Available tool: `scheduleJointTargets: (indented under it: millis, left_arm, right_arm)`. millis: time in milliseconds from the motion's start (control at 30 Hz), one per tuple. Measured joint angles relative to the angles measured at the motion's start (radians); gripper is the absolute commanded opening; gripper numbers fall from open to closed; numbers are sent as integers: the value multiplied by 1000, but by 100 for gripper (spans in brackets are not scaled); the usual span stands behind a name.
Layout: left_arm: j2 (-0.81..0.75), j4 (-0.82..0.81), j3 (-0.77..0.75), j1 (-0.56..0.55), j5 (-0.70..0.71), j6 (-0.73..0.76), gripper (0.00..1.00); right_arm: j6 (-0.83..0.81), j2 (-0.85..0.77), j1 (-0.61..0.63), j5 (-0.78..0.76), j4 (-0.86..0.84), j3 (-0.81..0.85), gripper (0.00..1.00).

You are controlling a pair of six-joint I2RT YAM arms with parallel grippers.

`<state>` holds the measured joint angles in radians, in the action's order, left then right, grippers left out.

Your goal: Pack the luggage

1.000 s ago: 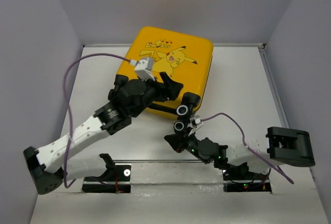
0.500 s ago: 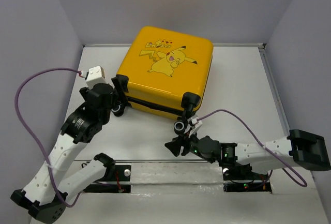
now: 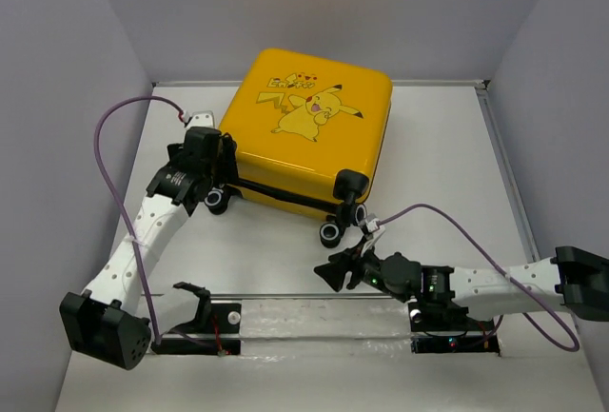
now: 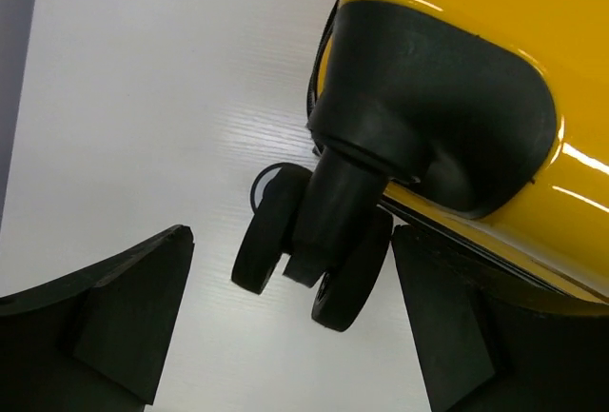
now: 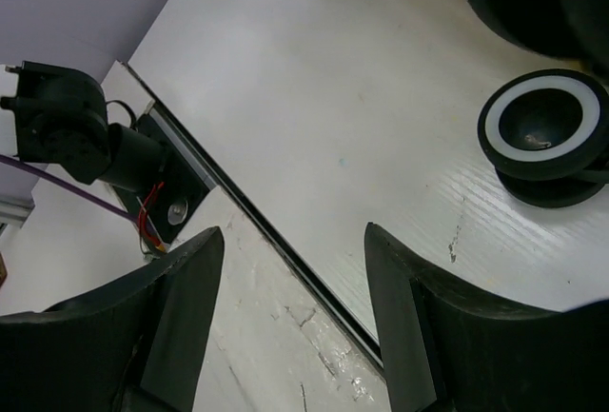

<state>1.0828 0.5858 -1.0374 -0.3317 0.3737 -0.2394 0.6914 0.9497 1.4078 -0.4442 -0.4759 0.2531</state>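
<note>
The left gripper (image 4: 290, 241) stood wide open, gripping nothing, with a black caster wheel (image 4: 304, 260) of the yellow suitcase (image 3: 314, 127) between its fingers; the wheel sat so close to one finger that I could not tell whether they touched. The right gripper (image 5: 292, 236) was partly open and empty, bare white bench (image 5: 314, 98) showing between its fingers and a black-and-white wheel (image 5: 542, 136) just ahead and off to one side. The suitcase lay shut and flat on the bench, picture side up, just beyond both grippers.
</note>
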Motion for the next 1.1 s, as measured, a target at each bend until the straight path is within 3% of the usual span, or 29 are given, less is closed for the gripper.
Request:
scheduleJointTargets:
  millis: [233, 533, 867, 1100]
  left_arm:
    - [44, -72, 20, 6, -114, 26, 81]
    - [43, -103, 43, 15, -135, 42, 68]
    - [14, -148, 84, 52, -200, 19, 87]
    - [13, -138, 106, 112, -332, -13, 86]
  right_arm:
    - [-3, 2, 0, -9, 14, -7, 67]
    - [2, -4, 0, -46, 45, -10, 69]
    - [13, -67, 0, -89, 140, -21, 70]
    - [13, -52, 0, -91, 163, -20, 70]
